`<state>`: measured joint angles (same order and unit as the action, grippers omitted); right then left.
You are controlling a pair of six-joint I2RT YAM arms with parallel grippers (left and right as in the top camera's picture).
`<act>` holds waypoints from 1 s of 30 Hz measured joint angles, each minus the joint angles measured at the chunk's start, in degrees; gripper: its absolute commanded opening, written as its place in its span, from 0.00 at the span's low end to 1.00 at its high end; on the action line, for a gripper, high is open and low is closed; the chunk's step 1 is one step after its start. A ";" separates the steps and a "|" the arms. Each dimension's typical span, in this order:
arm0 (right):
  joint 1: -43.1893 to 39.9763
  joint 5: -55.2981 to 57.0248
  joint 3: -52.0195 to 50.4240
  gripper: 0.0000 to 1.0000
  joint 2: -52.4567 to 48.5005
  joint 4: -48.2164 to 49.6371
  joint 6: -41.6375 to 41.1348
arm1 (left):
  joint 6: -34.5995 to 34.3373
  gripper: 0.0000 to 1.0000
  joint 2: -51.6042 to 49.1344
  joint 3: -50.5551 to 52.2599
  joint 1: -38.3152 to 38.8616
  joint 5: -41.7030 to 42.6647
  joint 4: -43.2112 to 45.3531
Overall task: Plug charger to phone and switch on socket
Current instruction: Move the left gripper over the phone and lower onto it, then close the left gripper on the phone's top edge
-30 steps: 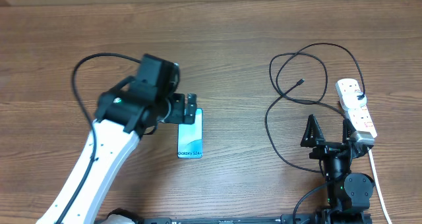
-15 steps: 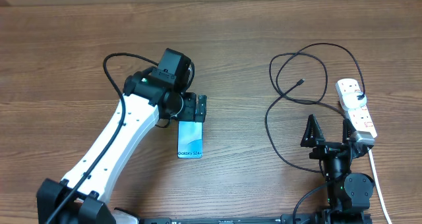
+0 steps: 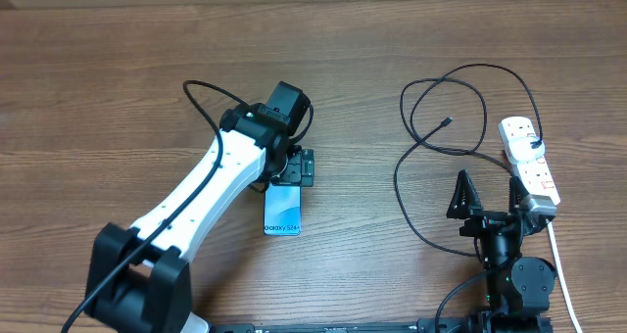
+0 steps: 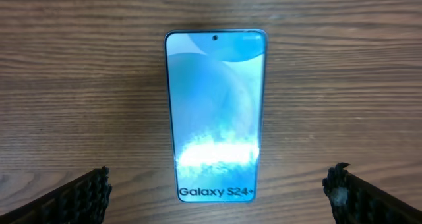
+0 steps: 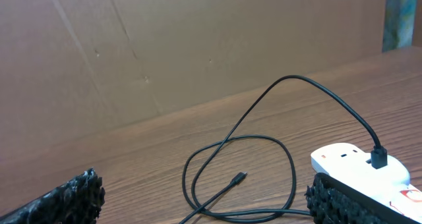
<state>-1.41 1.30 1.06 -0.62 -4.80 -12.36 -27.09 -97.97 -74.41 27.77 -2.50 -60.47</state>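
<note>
The phone (image 3: 282, 212) lies flat on the wooden table, its light-blue screen lit, with "Galaxy S24+" at its near end. It fills the middle of the left wrist view (image 4: 215, 115). My left gripper (image 3: 297, 167) hovers over the phone's far end, open and empty, its fingers wide on either side (image 4: 217, 196). The charger, a thin black cable (image 3: 462, 108), loops on the right with its free plug (image 3: 447, 122) lying loose, also in the right wrist view (image 5: 239, 178). Its other end is plugged into the socket, a white power strip (image 3: 530, 160), which also shows in the right wrist view (image 5: 349, 162). My right gripper (image 3: 487, 193) is open and empty, near the strip.
A brown cardboard wall (image 5: 165, 46) stands behind the table's far edge. The strip's thick white cord (image 3: 561, 274) runs toward the front right corner. The left arm's black cable (image 3: 201, 98) arcs above the table.
My left arm has lowered its gripper over the phone's far end. The phone, cable, strip and right arm have not moved.
</note>
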 measured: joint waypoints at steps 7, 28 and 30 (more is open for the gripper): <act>0.00 0.02 0.00 1.00 0.00 0.00 -0.02 | -0.02 1.00 -4.24 0.00 0.00 -0.37 -0.07; 0.00 0.00 0.00 1.00 0.00 0.00 0.00 | 0.48 1.00 -14.14 -0.02 0.00 2.69 0.83; 0.00 0.02 0.00 1.00 0.00 0.00 0.00 | 0.48 1.00 -14.36 -0.02 0.00 2.89 0.85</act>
<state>-1.41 1.32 1.06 -0.62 -4.80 -12.36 -26.61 -112.33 -74.43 27.77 0.38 -59.61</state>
